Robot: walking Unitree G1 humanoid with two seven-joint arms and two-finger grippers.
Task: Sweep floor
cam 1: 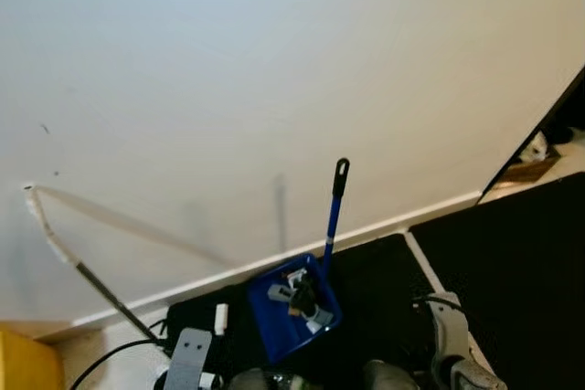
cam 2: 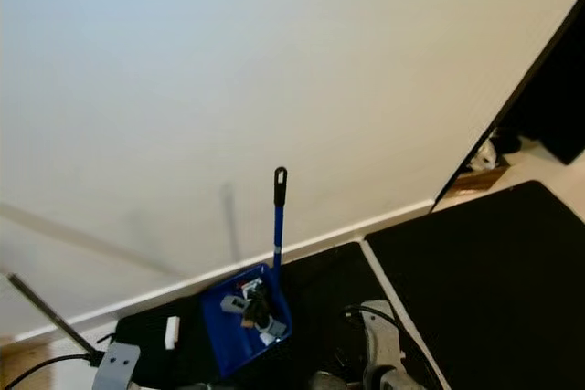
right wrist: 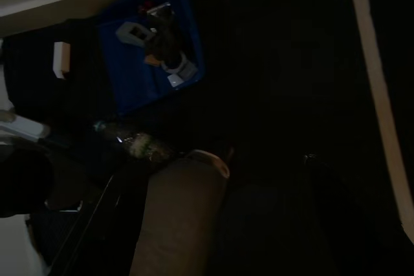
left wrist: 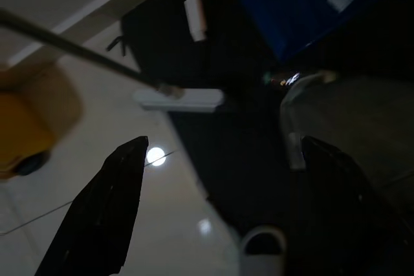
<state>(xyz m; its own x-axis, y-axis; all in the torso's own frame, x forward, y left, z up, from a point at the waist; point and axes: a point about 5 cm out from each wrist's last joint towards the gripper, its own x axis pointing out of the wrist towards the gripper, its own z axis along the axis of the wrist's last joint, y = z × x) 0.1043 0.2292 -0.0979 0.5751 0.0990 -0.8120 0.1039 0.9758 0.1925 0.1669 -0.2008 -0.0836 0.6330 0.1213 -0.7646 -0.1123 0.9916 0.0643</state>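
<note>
White wall [cam 1: 274,70] across most of the frame. Black mat [cam 1: 512,262] lower right. Blue dustpan [cam 1: 294,306] low centre on the mat, scraps inside, handle up against the wall. Broom pole [cam 1: 64,248] leaning lower left. Left gripper [left wrist: 220,185] fingers wide; right gripper's cannot tell.

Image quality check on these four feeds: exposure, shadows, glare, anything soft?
Left and right eye views: evenly lit, tilted, dustpan sharp; its handle and the broom pole cast soft shadows on the wall. Left wrist view: dim, lamp glare spots on the glossy floor, left claw open. Right wrist view: very dark; dustpan and pale floor strip readable.
</note>
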